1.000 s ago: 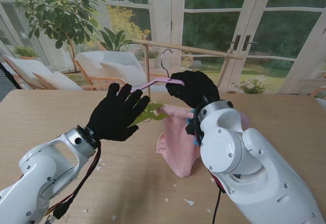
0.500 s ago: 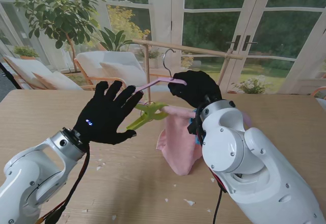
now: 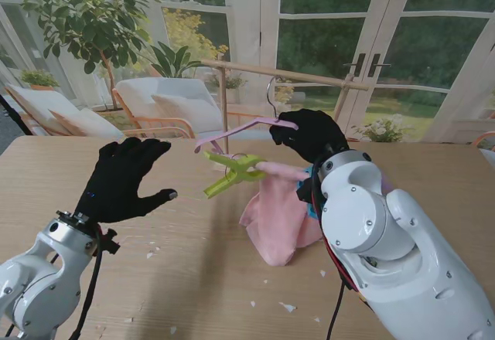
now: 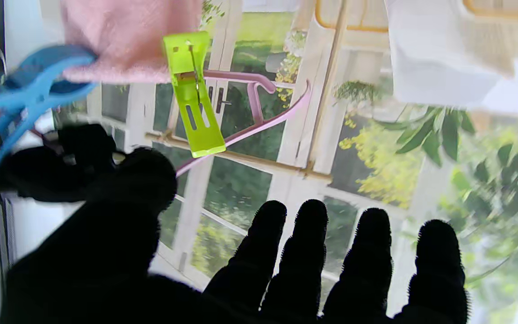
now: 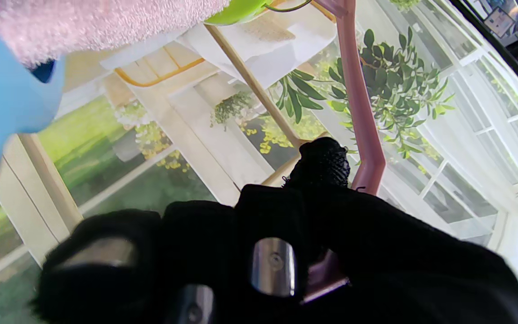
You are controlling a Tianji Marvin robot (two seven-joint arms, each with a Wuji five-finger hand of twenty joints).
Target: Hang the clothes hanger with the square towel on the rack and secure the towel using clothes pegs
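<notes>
My wooden table (image 3: 433, 170) stretches wide and pale under the arms. Small white scraps (image 3: 287, 307) lie scattered on it nearer to me — the pink towel's (image 3: 274, 224) lower end seems to touch the top, though I cannot tell.

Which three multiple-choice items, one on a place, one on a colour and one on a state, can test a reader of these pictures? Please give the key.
1. Where is the green peg?
A. on the table
B. clipped on the pink towel at the hanger
C. in the left hand

2. What colour is the second peg?
A. blue
B. red
C. white

3. What is the left hand doing?
A. gripping the hanger
B. squeezing a peg
C. open, holding nothing

Key: 1 B, the peg's jaws bite the towel. 2 A, the left wrist view shows it blue. 3 C, its fingers are spread apart.
</notes>
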